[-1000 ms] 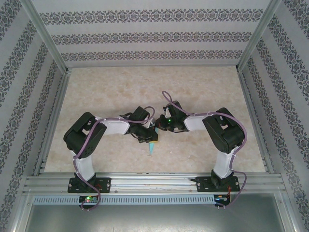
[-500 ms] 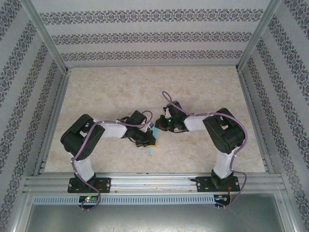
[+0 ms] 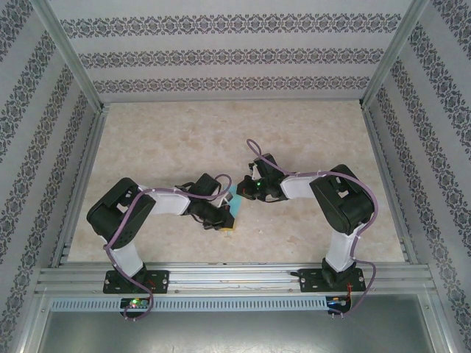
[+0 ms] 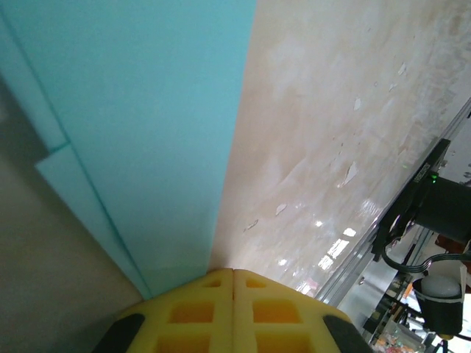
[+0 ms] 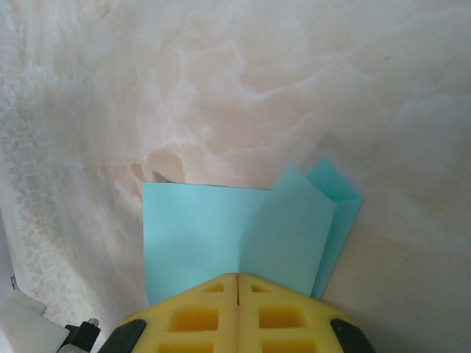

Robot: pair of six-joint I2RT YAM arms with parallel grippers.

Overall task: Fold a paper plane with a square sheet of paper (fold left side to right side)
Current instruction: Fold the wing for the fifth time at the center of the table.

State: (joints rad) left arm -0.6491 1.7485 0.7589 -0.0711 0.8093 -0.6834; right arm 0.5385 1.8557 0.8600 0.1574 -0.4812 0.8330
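Paper plane (image 3: pixel 234 198), long axis near-far

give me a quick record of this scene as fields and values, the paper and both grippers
paper: thin turquoise-blue folded sheet of paper, partly creased, one flap raised at its side
stage: dart shape
surface: pale marbled table top
left gripper: shut, tips at the paper's long edge
right gripper: shut, tips at the paper's crease
pinched or pressed: cannot tell
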